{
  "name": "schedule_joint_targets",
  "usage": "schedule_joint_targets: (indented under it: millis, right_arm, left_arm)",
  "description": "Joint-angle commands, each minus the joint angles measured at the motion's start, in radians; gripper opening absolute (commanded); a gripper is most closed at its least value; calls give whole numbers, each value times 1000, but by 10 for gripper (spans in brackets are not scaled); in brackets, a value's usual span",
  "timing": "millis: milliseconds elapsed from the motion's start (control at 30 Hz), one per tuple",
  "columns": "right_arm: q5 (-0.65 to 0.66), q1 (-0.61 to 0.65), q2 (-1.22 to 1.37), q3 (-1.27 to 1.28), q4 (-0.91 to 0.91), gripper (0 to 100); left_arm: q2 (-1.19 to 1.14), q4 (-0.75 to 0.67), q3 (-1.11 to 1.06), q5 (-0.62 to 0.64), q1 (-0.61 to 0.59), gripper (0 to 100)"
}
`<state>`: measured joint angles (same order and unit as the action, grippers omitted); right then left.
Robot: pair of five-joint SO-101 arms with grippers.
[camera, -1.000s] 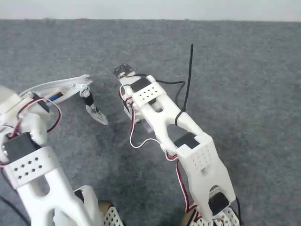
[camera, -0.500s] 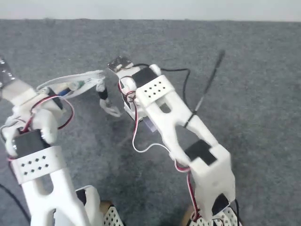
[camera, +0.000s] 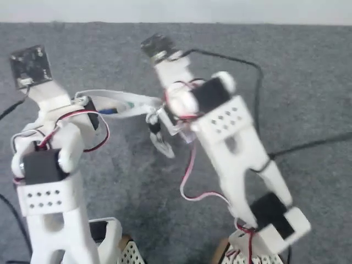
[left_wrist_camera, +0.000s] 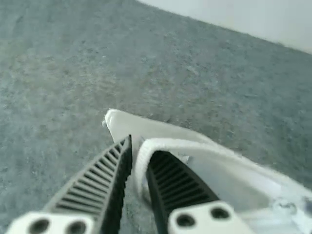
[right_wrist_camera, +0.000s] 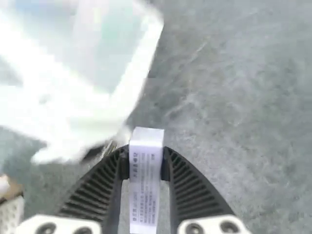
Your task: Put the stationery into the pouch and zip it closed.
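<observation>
Suspending the pouch (camera: pixel 118 103) above the grey worktop (camera: pixel 308 82), held by the left arm alone in the high view.

Clamping one end of the pouch with the left end effector (left_wrist_camera: pixel 136 148). Pressing its ribbed black fingers (left_wrist_camera: pixel 109 170) together on the pouch's white edge, with nothing but that edge between them.

Pinching a small white printed box near the opposite end of the pouch with the right end effector (right_wrist_camera: pixel 145 152). Closing its two fingers against both sides of the box, just beside the pouch's corner.

Showing blue and green shapes (camera: pixel 109 111) through the pouch's translucent wall, along its middle stretch. Being too blurred for naming as particular stationery.

Dangling a dark piece with a pale tab (camera: pixel 158 140) below the pouch, near the end closest to the right end effector.

Trailing a black cable (camera: pixel 242 60) from the right arm's camera board, on the far side of the right arm.

Giving no clear reading of the zip's state in the high view or in either wrist view.
</observation>
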<state>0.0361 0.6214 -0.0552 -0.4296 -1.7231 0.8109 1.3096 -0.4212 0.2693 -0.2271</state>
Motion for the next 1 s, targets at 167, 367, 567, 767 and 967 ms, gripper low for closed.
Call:
schedule_joint_targets:
  millis: [167, 367, 567, 767, 967]
  right_arm:
    - [-95, -10, -254, -32, 1, 6]
    - [-166, 91, -348, -32, 87, 6]
    - [-187, 182, -371, -31, 203, 6]
    - [-183, 240, -366, -31, 332, 6]
    - [-181, 246, -375, 52, 473, 6]
  left_arm:
    - [20, 91, 220, -21, 83, 13]
    - [-72, 101, 219, -21, 81, 13]
    - [-127, 118, 217, -18, 78, 12]
    - [-132, 123, 216, -17, 23, 12]
    - [-127, 118, 186, -15, -49, 12]
